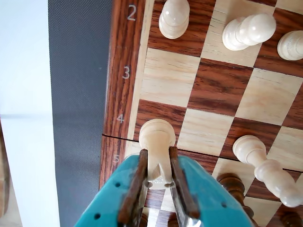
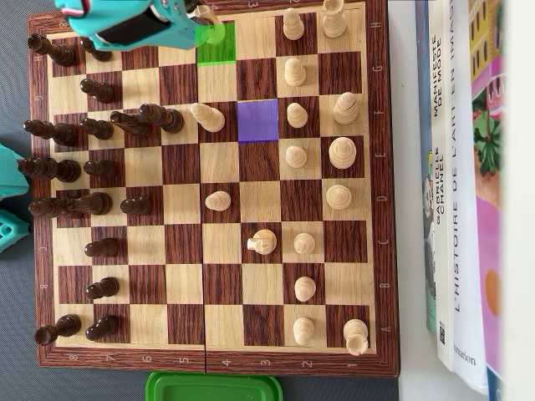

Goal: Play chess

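Wrist view: my claw (image 1: 160,163) comes in from the bottom edge, teal shells with brown pads, nearly closed and pinching a light pawn (image 1: 157,142) by its stem. The pawn's base shows beyond the pads; I can't tell if it touches the board. It sits at the chessboard (image 1: 124,94) left rim, by the printed 4 and 5. Three more light pieces top of frame, the right one cut off by the edge. One tall light piece (image 1: 265,168) lower right, leaning in the picture. Dark pieces (image 1: 232,184) bottom right are mostly behind my claw, no count possible. Grey mat (image 1: 78,94) left of the board, white strip beyond it.

Overhead view: my claw (image 2: 201,21) is upper left, teal body covering the top corner squares, so the held pawn is barely visible and pieces under it are hidden. A green square (image 2: 216,42) glows just beside the fingertips; a purple square (image 2: 257,121) sits mid-board, empty. Dark pieces crowd the left columns, roughly sixteen, some overlapping. Light pieces right and centre, about sixteen visible. Two books (image 2: 456,192) along the right edge, cut off. Green lid (image 2: 213,387) at bottom edge, cropped. Teal parts (image 2: 10,196) at left edge, unclear what.
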Controlling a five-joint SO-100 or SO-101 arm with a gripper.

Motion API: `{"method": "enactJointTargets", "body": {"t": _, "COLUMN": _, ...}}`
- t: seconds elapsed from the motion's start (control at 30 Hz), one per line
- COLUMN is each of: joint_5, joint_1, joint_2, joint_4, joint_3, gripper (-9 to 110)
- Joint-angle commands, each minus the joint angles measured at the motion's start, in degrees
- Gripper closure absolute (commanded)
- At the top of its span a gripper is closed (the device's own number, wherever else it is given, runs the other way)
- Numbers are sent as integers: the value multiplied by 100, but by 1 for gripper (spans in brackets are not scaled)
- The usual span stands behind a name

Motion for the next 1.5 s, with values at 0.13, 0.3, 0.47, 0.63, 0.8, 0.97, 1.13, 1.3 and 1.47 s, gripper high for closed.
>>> {"method": "enactJointTargets", "body": {"t": 0.13, "joint_5": 53, "joint_1": -53, "joint_2": -18, "joint_4": -712, "joint_3": 554, "gripper": 97}}
{"method": "enactJointTargets", "body": {"t": 0.3, "joint_5": 53, "joint_1": -88, "joint_2": -18, "joint_4": -712, "joint_3": 580, "gripper": 97}}
{"method": "enactJointTargets", "body": {"t": 0.47, "joint_5": 53, "joint_1": -88, "joint_2": -26, "joint_4": -712, "joint_3": 598, "gripper": 97}}
{"method": "enactJointTargets", "body": {"t": 0.63, "joint_5": 44, "joint_1": -97, "joint_2": -35, "joint_4": -712, "joint_3": 598, "gripper": 97}}
{"method": "enactJointTargets", "body": {"t": 0.8, "joint_5": 44, "joint_1": -97, "joint_2": -9, "joint_4": -712, "joint_3": 598, "gripper": 93}}
{"method": "enactJointTargets", "body": {"t": 0.97, "joint_5": 44, "joint_1": -97, "joint_2": -9, "joint_4": -712, "joint_3": 598, "gripper": 93}}
{"method": "enactJointTargets", "body": {"t": 1.13, "joint_5": 44, "joint_1": -132, "joint_2": -9, "joint_4": -712, "joint_3": 589, "gripper": 93}}
{"method": "enactJointTargets", "body": {"t": 1.3, "joint_5": 44, "joint_1": -158, "joint_2": -9, "joint_4": -712, "joint_3": 571, "gripper": 92}}
{"method": "enactJointTargets", "body": {"t": 1.47, "joint_5": 44, "joint_1": -185, "joint_2": -9, "joint_4": -712, "joint_3": 545, "gripper": 89}}
